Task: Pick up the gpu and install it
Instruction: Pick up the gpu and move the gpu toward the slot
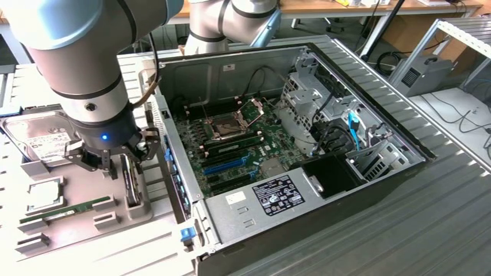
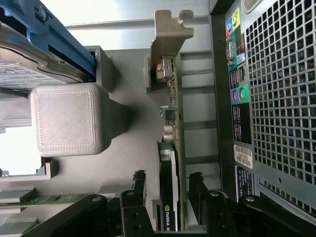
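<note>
One gripper (image 1: 114, 163), fingers apart, straddled the gpu (image 1: 132, 187), which stood on edge in a grey holder (image 1: 142, 211) at the exterior view's lower left. Pickup seemed in hand; closing would need both faces caught squarely.

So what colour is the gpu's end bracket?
Pale greyish-beige metal. The bracket of the gpu shows best in the wrist view.
</note>
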{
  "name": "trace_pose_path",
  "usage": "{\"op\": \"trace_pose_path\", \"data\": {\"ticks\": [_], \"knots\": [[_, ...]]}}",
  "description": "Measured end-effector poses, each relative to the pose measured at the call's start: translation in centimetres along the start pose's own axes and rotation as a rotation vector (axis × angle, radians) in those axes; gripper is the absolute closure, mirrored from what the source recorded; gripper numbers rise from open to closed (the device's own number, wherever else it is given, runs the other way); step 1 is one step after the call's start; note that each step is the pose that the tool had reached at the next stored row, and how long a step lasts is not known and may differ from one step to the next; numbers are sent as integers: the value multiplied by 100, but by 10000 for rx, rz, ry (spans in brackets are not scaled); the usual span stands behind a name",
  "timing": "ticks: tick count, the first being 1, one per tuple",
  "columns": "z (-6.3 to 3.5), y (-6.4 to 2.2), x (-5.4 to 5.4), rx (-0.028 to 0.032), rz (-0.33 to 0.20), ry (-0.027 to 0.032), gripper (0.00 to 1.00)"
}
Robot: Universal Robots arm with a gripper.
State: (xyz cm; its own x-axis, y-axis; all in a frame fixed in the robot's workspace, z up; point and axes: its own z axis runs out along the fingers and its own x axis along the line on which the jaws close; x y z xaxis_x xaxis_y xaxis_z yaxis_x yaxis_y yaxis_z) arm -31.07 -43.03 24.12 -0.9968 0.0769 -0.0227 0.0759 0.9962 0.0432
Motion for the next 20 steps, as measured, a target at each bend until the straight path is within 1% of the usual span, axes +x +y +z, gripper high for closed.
{"op": "trace_pose_path", "data": {"ticks": [6,9,14,20], "knots": [[18,38,11,-2,10,-3,52],[20,39,18,2,21,0,52],[34,38,15,53,26,-6,52],[34,37,4,58,25,-5,52]]}}
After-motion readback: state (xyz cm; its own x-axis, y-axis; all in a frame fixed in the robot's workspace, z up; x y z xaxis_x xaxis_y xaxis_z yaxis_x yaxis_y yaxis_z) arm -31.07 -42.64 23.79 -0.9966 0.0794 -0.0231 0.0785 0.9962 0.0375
